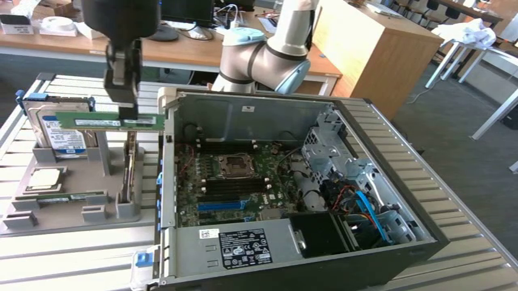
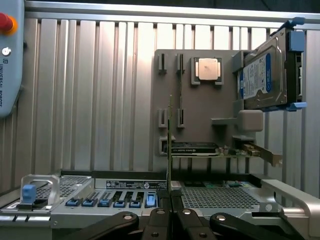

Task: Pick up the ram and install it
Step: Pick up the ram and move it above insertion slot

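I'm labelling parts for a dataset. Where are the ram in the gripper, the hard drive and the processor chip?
the ram point(image 1: 87, 122): exterior view, green board's left half.
the hard drive point(image 2: 257, 75): wrist view, its blue-and-white label.
the processor chip point(image 2: 207, 69): wrist view, middle of its silver lid.

ram point(image 1: 97, 123): green board, dark chips, a white label
claw point(image 1: 127, 114): black
hard drive point(image 1: 63, 134): silver body, blue-and-white label, blue frame
processor point(image 1: 45, 177): silver top
second stick point(image 1: 60, 197): green with dark chips
tray point(image 1: 77, 213): plain grey
surface point(image 1: 57, 260): pale silver, ribbed in parallel slats
computer case point(image 1: 242, 118): black shell, grey metal inside
motherboard point(image 1: 217, 195): dark green, one blue slot
arm point(image 1: 259, 60): light grey, pale blue joint caps
stop button point(image 2: 5, 21): red on a yellow ring
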Controlling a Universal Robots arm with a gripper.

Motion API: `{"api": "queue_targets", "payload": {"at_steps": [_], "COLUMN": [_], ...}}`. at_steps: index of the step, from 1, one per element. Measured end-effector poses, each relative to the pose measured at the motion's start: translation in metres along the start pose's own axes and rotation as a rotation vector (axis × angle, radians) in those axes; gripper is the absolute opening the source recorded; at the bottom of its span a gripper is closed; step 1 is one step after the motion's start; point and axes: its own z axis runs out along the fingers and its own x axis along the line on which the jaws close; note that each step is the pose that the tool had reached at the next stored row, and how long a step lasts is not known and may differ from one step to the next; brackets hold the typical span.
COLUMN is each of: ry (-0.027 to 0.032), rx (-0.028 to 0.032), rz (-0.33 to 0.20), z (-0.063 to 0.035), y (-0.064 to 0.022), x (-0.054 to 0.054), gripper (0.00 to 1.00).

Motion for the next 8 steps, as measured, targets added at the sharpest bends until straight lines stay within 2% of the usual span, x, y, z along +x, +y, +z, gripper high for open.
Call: {"api": "queue_targets", "payload": {"at_steps": [8], "ry": [-0.0001], "rx": [-0.0024], "rz": [0.0], "z": [-0.0007], "y": [-0.0197], "x": [0.0], "gripper": [0.11]}}
